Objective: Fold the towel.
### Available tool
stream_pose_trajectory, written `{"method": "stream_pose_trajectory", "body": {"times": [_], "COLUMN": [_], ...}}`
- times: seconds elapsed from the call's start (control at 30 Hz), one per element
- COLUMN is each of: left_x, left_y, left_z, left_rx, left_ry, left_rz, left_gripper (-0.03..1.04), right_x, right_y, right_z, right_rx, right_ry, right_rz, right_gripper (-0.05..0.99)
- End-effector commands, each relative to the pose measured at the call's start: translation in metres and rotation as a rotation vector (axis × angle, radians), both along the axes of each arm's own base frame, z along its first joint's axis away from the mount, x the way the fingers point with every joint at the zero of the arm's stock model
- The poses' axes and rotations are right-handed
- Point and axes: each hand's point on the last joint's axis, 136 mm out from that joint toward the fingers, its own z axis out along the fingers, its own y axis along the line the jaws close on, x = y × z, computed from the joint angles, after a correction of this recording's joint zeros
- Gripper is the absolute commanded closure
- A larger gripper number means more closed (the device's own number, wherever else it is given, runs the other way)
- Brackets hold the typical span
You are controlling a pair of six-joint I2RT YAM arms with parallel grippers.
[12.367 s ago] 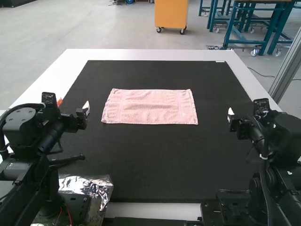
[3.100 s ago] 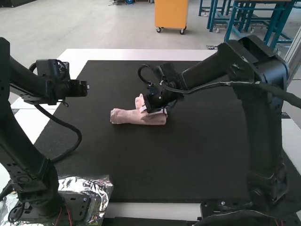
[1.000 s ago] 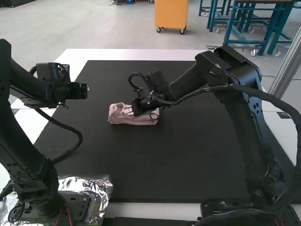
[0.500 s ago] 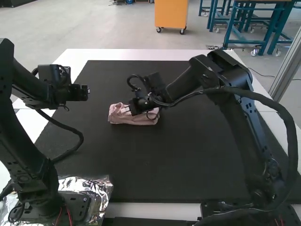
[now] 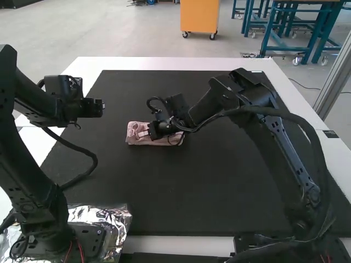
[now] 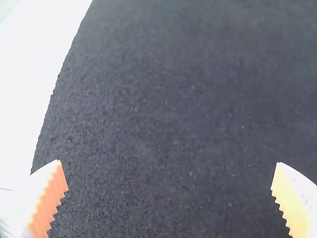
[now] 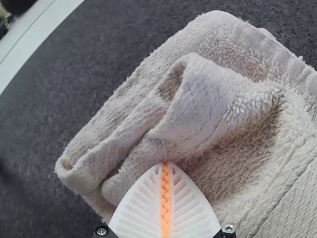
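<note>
With right gripper (image 7: 165, 163) together and left gripper (image 6: 168, 162) apart, pat raised left-end fold (image 7: 208, 94) of pink terry towel (image 5: 132, 137) lightly, avoiding drag.

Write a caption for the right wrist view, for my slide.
Right gripper, white ribbed fingers closed, at a folded pale terry towel on black matting.

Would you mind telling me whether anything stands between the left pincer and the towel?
Nothing visible stands between the left pincer and the towel. The right pincer is at the towel itself, though, so it would probably crowd a close approach.
</note>
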Motion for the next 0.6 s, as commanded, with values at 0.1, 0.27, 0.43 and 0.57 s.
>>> {"method": "stream_pose_trajectory", "body": {"times": [0.1, 0.27, 0.43, 0.57], "left_x": [0.005, 0.013, 0.019, 0.013], "left_y": [0.0, -0.007, -0.028, -0.048], "left_z": [0.013, 0.044, 0.093, 0.142], "left_rx": [0.006, 0.005, 0.005, 0.004], "left_ry": [-0.032, -0.084, -0.164, -0.246], "left_rz": [-0.001, -0.017, -0.06, -0.101], "left_gripper": [0.04, 0.04, 0.04, 0.04], "right_x": [0.016, 0.037, 0.057, 0.064], "right_y": [-0.001, -0.011, -0.043, -0.085], "right_z": [0.029, 0.124, 0.219, 0.29], "right_rx": [0.06, 0.158, 0.215, 0.222], "right_ry": [0.016, -0.091, -0.186, -0.3], "right_rz": [-0.028, -0.079, -0.192, -0.299], "right_gripper": [0.96, 0.95, 0.67, 0.11]}}
